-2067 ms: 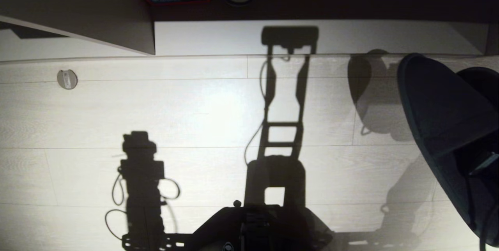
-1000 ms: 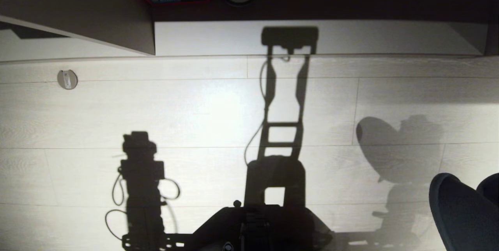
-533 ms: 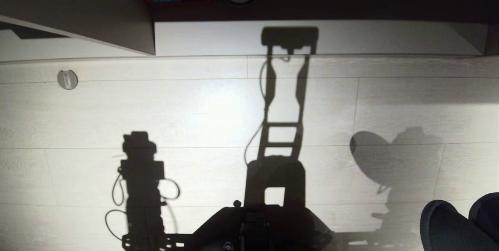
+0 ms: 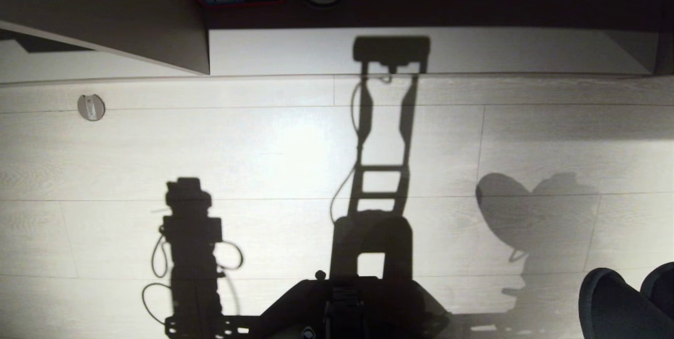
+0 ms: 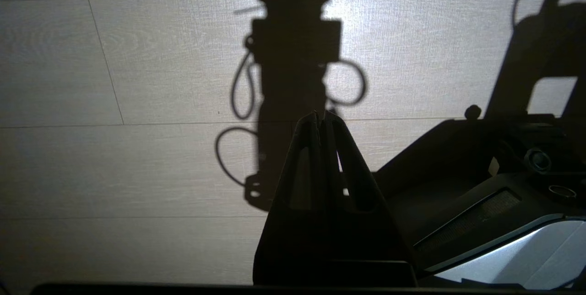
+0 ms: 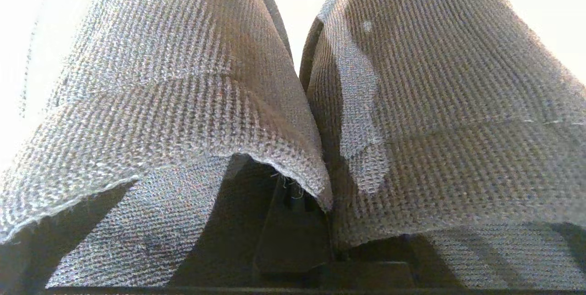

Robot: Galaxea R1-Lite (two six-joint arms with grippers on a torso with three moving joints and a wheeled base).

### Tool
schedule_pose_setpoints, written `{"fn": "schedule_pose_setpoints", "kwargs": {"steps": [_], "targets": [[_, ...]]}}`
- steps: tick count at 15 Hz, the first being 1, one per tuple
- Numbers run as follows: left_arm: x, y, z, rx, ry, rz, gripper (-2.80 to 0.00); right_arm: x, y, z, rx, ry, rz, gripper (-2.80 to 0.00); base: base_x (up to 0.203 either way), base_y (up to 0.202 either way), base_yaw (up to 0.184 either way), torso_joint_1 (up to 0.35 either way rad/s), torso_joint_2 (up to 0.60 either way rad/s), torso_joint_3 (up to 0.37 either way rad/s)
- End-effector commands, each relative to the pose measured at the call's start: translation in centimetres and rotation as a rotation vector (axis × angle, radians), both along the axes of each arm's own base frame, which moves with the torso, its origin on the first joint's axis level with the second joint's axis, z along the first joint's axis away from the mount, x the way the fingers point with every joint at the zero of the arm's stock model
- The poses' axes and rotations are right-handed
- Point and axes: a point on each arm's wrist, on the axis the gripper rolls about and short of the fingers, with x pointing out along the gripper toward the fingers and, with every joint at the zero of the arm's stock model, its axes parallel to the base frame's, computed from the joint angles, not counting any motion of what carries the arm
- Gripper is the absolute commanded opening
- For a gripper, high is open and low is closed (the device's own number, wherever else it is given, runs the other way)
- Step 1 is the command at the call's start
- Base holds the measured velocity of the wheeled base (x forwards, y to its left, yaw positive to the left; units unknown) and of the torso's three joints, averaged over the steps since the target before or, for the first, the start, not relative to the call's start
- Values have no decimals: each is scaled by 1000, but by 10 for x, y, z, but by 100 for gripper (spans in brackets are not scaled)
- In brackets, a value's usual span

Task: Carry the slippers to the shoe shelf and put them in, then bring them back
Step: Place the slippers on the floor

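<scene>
Slippers (image 4: 626, 305) at our five o'clock, pinched side by side in our right gripper (image 6: 297, 221); left gripper (image 5: 322, 118) closed, empty, over the floor (image 4: 263, 155).

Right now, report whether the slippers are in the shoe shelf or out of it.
Out. The slippers hang side by side in the shut right gripper, above the floor; the shoe shelf compartment ahead holds neither.

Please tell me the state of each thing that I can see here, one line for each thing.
Pair of dark charcoal-blue fabric slippers: held side by side, off the floor, toes away from the wrist.
Right tool: shut on the slippers, between their inner edges.
Left tool: shut, empty, above the pale plank floor.
Pale beige shoe shelf: no slippers in it.
</scene>
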Motion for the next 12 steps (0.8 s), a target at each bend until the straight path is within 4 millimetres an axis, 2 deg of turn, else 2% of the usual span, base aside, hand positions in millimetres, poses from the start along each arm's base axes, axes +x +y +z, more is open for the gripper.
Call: {"fn": "schedule_pose_setpoints", "kwargs": {"steps": [1,12], "targets": [[0,0,0,-1,0,0,-280,0,0,0,1,4,1,-280,0,0,0,0,0,0],[0,0,0,-1,0,0,-280,0,0,0,1,4,1,-280,0,0,0,0,0,0]]}}
